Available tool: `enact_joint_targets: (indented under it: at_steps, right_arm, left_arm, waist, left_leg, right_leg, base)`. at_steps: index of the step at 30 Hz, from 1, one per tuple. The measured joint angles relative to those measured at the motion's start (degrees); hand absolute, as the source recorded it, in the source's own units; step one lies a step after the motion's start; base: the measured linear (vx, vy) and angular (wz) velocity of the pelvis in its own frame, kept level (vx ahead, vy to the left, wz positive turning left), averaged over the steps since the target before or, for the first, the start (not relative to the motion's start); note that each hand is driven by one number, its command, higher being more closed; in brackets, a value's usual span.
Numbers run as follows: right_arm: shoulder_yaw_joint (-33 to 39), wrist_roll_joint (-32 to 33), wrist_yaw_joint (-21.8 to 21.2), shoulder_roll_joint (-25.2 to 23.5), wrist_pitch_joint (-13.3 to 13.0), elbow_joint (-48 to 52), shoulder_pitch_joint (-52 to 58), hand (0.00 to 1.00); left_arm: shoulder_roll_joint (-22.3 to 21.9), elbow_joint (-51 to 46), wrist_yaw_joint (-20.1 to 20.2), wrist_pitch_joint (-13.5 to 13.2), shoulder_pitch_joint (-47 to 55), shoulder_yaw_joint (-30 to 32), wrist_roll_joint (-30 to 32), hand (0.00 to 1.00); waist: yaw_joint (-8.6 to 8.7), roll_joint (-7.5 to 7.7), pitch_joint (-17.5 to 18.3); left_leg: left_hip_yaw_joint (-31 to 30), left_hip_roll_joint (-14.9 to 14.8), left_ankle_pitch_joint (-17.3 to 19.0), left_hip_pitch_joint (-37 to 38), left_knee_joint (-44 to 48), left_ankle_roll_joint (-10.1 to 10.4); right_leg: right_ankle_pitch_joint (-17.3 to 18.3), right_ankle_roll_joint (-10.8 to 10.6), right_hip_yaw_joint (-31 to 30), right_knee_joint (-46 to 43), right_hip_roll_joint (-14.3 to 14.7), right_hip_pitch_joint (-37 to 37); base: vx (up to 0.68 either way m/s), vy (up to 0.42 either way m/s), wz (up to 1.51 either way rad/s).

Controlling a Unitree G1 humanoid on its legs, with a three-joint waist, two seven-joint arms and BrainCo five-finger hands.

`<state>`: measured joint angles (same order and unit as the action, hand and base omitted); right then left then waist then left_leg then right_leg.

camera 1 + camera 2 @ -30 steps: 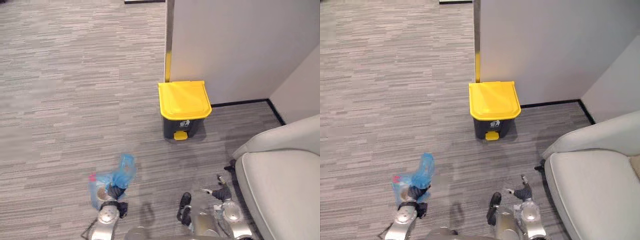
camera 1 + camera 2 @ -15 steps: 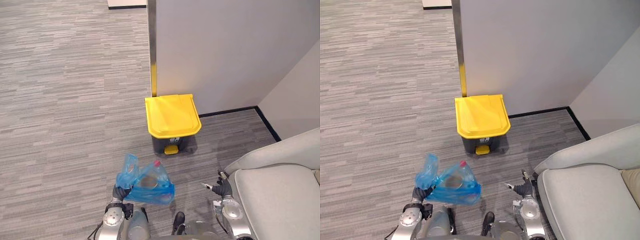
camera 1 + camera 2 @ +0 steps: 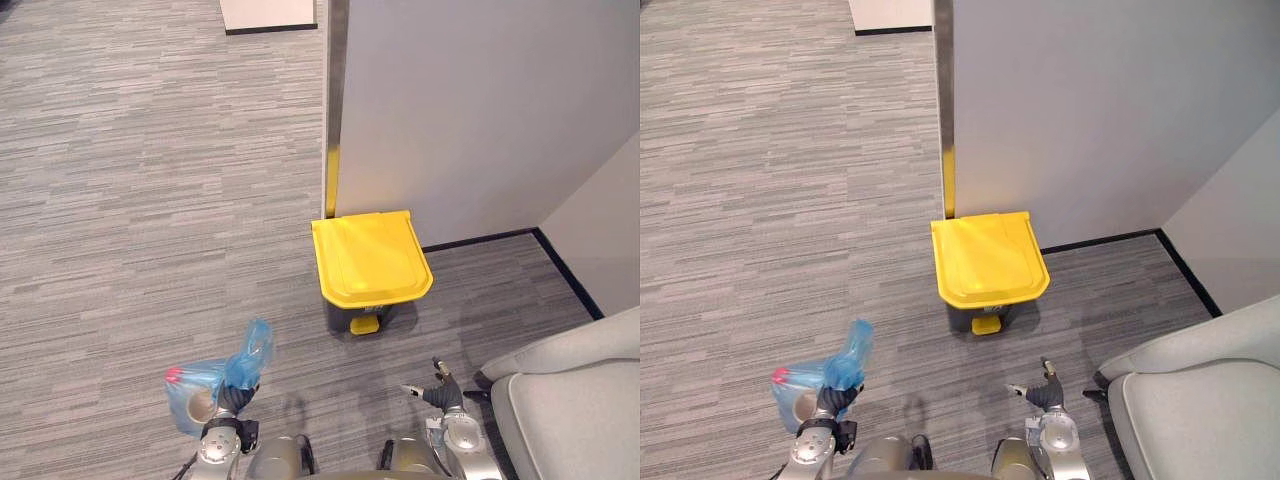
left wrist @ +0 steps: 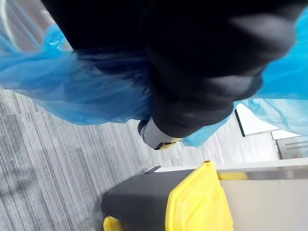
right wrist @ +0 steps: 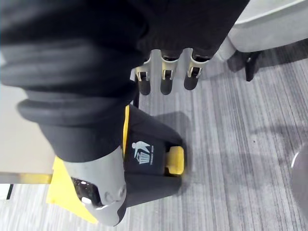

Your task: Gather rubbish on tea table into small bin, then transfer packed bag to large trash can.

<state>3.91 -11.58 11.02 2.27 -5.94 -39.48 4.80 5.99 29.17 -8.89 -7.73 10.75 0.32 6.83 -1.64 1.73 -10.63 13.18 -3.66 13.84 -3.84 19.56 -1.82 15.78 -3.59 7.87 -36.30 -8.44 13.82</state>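
Observation:
A blue plastic bag (image 3: 200,385) with rubbish inside, a red-capped item among it, hangs low at the left, and my left hand (image 3: 232,402) is shut on its gathered neck. In the left wrist view the blue bag (image 4: 72,91) bunches round the hand's dark cover. The large trash can (image 3: 370,258), dark with a closed yellow lid and a yellow pedal, stands against the wall ahead and slightly right of the bag. My right hand (image 3: 438,393) hangs open and empty at the lower right. Its straight fingers (image 5: 166,77) show above the trash can (image 5: 149,163).
A grey partition wall (image 3: 470,110) with a metal corner post (image 3: 333,100) rises behind the can. A light grey sofa (image 3: 580,400) fills the lower right corner, close to my right hand. Grey carpet (image 3: 130,200) spreads to the left.
The camera has shifted, so the can sits a little further right in view. The bag has swung from the right of my left hand back to hang on its left.

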Motion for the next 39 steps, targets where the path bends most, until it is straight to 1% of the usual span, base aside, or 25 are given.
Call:
enact_joint_targets:
  at_steps: [1,2,3,4,5,7,8,9,10,11,12,13,14,15,16,19,20,24,26,29,31,34,39]
  right_arm:
    - [-0.15,0.01,0.01,0.03,-0.01,-0.17,-0.16,0.00]
    - [-0.33,0.00,0.01,0.02,-0.01,-0.20,-0.16,0.00]
    - [-0.44,0.01,0.01,0.21,-0.06,-0.35,0.10,0.00]
    - [-0.29,0.01,0.03,1.02,0.01,-0.87,0.45,0.00]
    - [-0.30,0.02,0.02,1.27,0.00,-0.84,0.41,0.00]
    - [-0.17,0.03,0.01,1.30,-0.03,-0.76,0.43,0.00]
    - [0.59,0.27,0.02,1.08,-0.01,-0.73,0.97,0.00]
    - [0.82,0.42,0.05,0.91,-0.02,-0.45,1.34,0.00]
    - [0.91,0.67,0.06,0.59,-0.02,0.37,2.34,0.00]
    - [0.96,0.97,0.10,0.40,-0.10,0.67,2.75,0.00]
    - [0.83,1.43,0.07,0.32,-0.10,1.13,3.33,0.00]
    - [0.72,2.03,0.08,0.06,-0.10,2.33,3.97,0.00]
    - [0.73,2.27,0.09,-0.32,-0.12,2.77,4.42,0.00]
    - [0.80,2.43,0.10,-0.48,-0.12,2.76,4.48,0.00]
    - [1.03,2.59,0.13,-0.82,-0.12,2.76,4.47,0.00]
    - [2.29,3.13,0.14,-1.34,-0.11,2.73,4.06,0.00]
    - [2.56,3.14,0.16,-1.17,-0.11,2.70,3.61,0.00]
    - [3.21,3.18,0.14,-0.93,-0.21,1.81,2.47,0.00]
    - [3.28,3.18,0.12,-0.79,-0.25,0.37,2.24,0.00]
    - [3.51,3.19,0.05,-0.14,-0.20,-2.81,1.55,0.00]
    - [3.47,3.19,0.02,-0.10,-0.16,-4.13,1.21,0.00]
    - [3.42,3.17,0.01,0.58,-0.15,-4.56,1.23,0.00]
    - [3.35,3.13,0.01,0.86,-0.11,-4.84,1.21,0.00]
  left_arm:
    - [-0.07,0.03,0.01,0.00,-0.23,-0.01,0.00,1.00]
    - [-0.05,0.05,0.02,-0.01,-0.23,-0.01,0.00,1.00]
    - [0.12,0.50,0.05,-0.03,-0.47,0.07,0.01,1.00]
    - [-0.88,1.01,0.05,0.10,-0.73,0.10,0.00,1.00]
    - [-1.46,0.91,0.10,0.02,-0.61,0.04,0.03,1.00]
    - [-2.63,1.02,0.20,0.02,-0.61,-0.20,0.04,1.00]
    - [-3.40,0.98,0.56,0.01,-1.00,-0.34,0.07,1.00]
    - [-3.54,0.86,0.89,0.02,-1.18,-0.43,0.07,1.00]
    - [-3.69,0.60,1.38,0.02,-1.26,-0.89,0.07,1.00]
    - [-3.83,0.55,1.45,0.02,-1.30,-0.99,0.07,1.00]
    - [-4.21,-0.02,1.46,0.05,-1.28,-1.01,0.06,1.00]
    - [-4.65,-1.13,1.45,0.05,-0.66,-1.18,0.05,1.00]
    - [-4.65,-1.71,1.45,0.05,-0.41,-1.31,0.02,1.00]
    - [-4.62,-1.74,1.45,0.05,-0.60,-1.31,0.02,1.00]
    - [-4.58,-1.86,1.43,0.04,-1.08,-1.34,0.02,1.00]
    - [-4.55,-1.64,1.42,0.05,-1.75,-1.34,0.02,1.00]
    - [-4.48,-1.33,1.40,0.06,-1.84,-1.35,0.02,1.00]
    - [-3.00,1.36,1.28,0.11,-2.06,-2.01,0.02,1.00]
    - [-2.12,2.24,1.24,0.12,-1.99,-2.01,0.05,1.00]
    - [-1.55,4.03,1.20,0.09,-2.01,-1.99,0.05,1.00]
    - [-0.94,5.20,1.19,0.09,-1.91,-1.95,0.05,1.00]
    - [-0.57,7.04,1.19,0.11,-1.68,-1.93,0.06,1.00]
    - [-0.61,8.68,1.23,0.12,-1.43,-1.97,0.06,1.00]
  waist:
    - [0.14,0.02,0.03]
    - [0.26,0.22,0.16]
    - [0.64,0.57,0.38]
    - [0.69,-0.85,1.04]
    - [0.35,-1.40,1.36]
    - [0.80,-2.20,1.82]
    - [0.86,-2.38,1.94]
    - [0.84,-2.29,1.89]
    - [0.76,-2.13,1.83]
    - [0.75,-2.07,1.80]
    - [0.69,-2.23,1.74]
    - [0.40,-2.72,1.62]
    - [-0.09,-2.86,1.73]
    - [-0.63,-2.90,1.87]
    - [-0.65,-2.59,2.08]
    - [-0.71,-2.17,2.33]
    - [-0.70,-2.18,2.34]
    - [-0.70,-2.30,2.60]
    - [-0.64,-2.18,2.87]
    - [-0.50,-3.00,3.53]
    - [-0.59,-2.69,3.74]
    - [-0.53,-2.69,3.80]
    - [-0.51,-2.14,4.15]
  left_leg:
    - [-0.74,-0.28,-0.13,0.51,-0.43,0.23]
    - [-1.09,-0.20,-0.25,0.70,-0.66,0.49]
    - [-2.56,0.47,0.03,0.94,-0.65,1.57]
    - [-3.81,-0.54,-0.07,1.17,-1.28,2.29]
    - [-3.86,-1.08,-0.20,1.58,-1.97,2.60]
    - [-5.14,-1.57,-0.69,2.67,-3.94,3.40]
    - [-5.44,-2.43,-0.66,3.06,-3.73,3.69]
    - [-5.46,-2.69,-0.52,2.75,-2.43,4.10]
    - [-5.47,-3.45,-0.14,0.70,2.95,4.74]
    - [-5.44,-3.95,-0.13,-0.99,7.04,4.76]
    - [-5.19,-5.13,-0.43,-3.52,13.47,5.26]
    - [-4.88,-7.02,-1.13,-5.75,19.84,6.33]
    - [-4.17,-8.14,-1.51,-6.67,22.17,6.86]
    - [-3.88,-8.37,-1.51,-6.63,22.21,6.86]
    - [-3.47,-8.36,-1.51,-6.55,21.15,6.85]
    - [-2.90,-6.95,-1.49,-4.82,14.09,6.83]
    - [-3.22,-6.01,-1.50,-3.50,10.45,6.81]
    - [-3.50,-4.31,-1.62,1.31,1.51,6.61]
    - [-3.41,-3.71,-2.39,3.06,-2.62,5.39]
    - [-3.54,-3.22,-2.76,4.76,-7.85,4.92]
    - [-3.20,-2.49,-3.89,4.75,-9.57,4.86]
    - [-2.15,-1.88,-4.78,4.70,-10.82,4.48]
    - [-2.01,-0.98,-5.37,4.60,-11.59,4.73]
  right_leg:
    - [-0.46,0.53,-0.34,4.65,1.78,1.03]
    - [-1.56,0.79,-0.53,8.11,2.38,1.27]
    - [-8.32,2.10,-0.61,12.60,2.88,1.22]
    - [-8.84,2.58,0.27,13.76,3.79,-0.18]
    - [-8.85,2.61,0.49,14.82,4.37,-0.81]
    - [-8.84,2.63,1.91,16.36,5.04,-2.34]
    - [-8.73,2.82,2.98,17.71,5.56,-3.88]
    - [-8.43,3.17,3.45,18.30,5.63,-4.68]
    - [-8.03,3.49,4.48,19.03,5.65,-6.17]
    - [-7.99,3.53,4.95,19.52,5.69,-7.04]
    - [-7.92,3.64,5.49,20.09,6.06,-8.33]
    - [-7.80,3.84,5.88,20.70,6.95,-9.96]
    - [-7.66,4.03,5.97,21.52,7.47,-11.12]
    - [-7.66,4.04,6.14,21.93,7.59,-11.47]
    - [-7.72,4.08,6.33,22.69,7.59,-11.57]
    - [-10.81,4.08,6.24,26.43,7.65,-11.52]
    - [-11.73,3.96,6.00,27.75,7.64,-11.56]
    - [-13.55,4.21,4.20,29.57,8.10,-11.65]
    - [-14.60,4.12,3.28,30.70,8.31,-11.57]
    - [-16.78,3.98,2.61,33.10,8.83,-11.39]
    - [-18.42,3.81,1.79,34.95,8.73,-11.38]
    - [-20.59,3.63,0.51,37.03,8.32,-11.10]
    - [-21.83,2.91,-0.32,38.69,7.72,-10.65]
  base:
    - [0.14,-0.085,0.32]
    - [0.19,-0.115,0.49]
    - [0.24,-0.125,0.47]
    - [0.29,-0.145,0.36]
    - [0.24,-0.124,0.13]
    - [0.18,-0.119,0.21]
    - [0.14,-0.105,0.35]
    - [0.10,-0.084,0.39]
    - [0.04,-0.041,0.34]
    - [0.04,-0.035,0.33]
    - [0.04,-0.006,0.19]
    - [0.04,0.006,0.10]
    - [0.03,0.011,0.05]
    - [0.02,0.000,0.12]
    - [0.01,-0.011,0.16]
    - [0.00,-0.008,0.03]
    - [0.00,-0.002,-0.09]
    - [-0.01,0.022,-0.20]
    - [-0.06,0.022,-0.20]
    - [-0.09,0.031,-0.12]
    - [-0.13,0.028,-0.16]
    - [-0.13,0.007,-0.18]
    - [-0.05,0.010,-0.08]
